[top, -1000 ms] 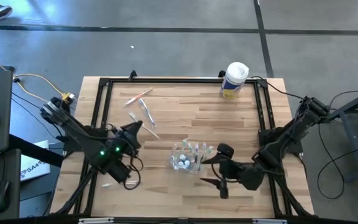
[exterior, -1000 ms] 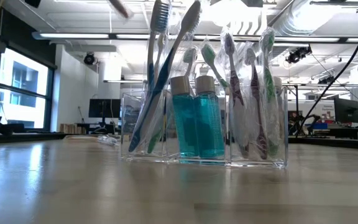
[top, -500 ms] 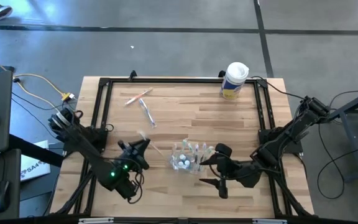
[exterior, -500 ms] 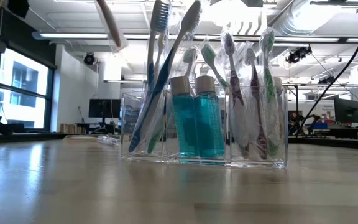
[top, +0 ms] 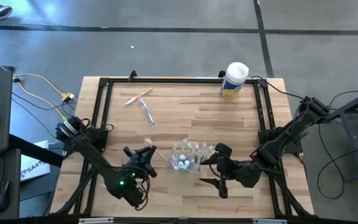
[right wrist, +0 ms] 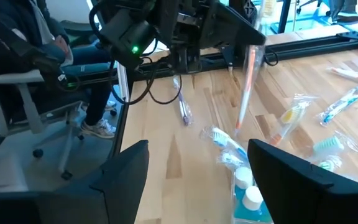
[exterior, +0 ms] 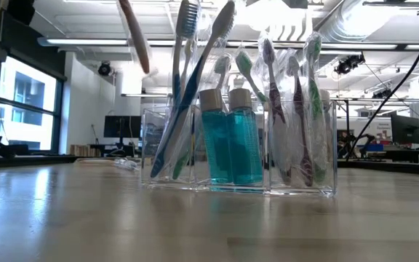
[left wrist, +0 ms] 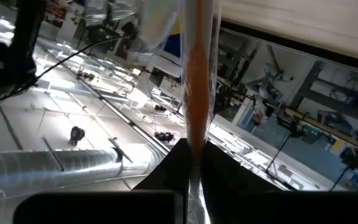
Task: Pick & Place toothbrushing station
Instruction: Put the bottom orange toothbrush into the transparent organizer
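- Jaws of the left gripper [top: 146, 151] are pinched on 1 wrapped toothbrush [right wrist: 246, 87], held upright just beside the toothbrushing station [top: 188, 157].
- That clear cup stands on the bench [top: 191, 118] at its near middle, already crowded with brushes and 3 blue bottles [exterior: 231, 138].
- A free gap should be picked out first, then the brush lowered straight down, so no neighbour is tipped.
- Jaws of the right gripper [top: 219, 167] are spread, waiting just beside the cup's other side.
- 2 more wrapped brushes [top: 143, 104] remain to be fetched farther back.
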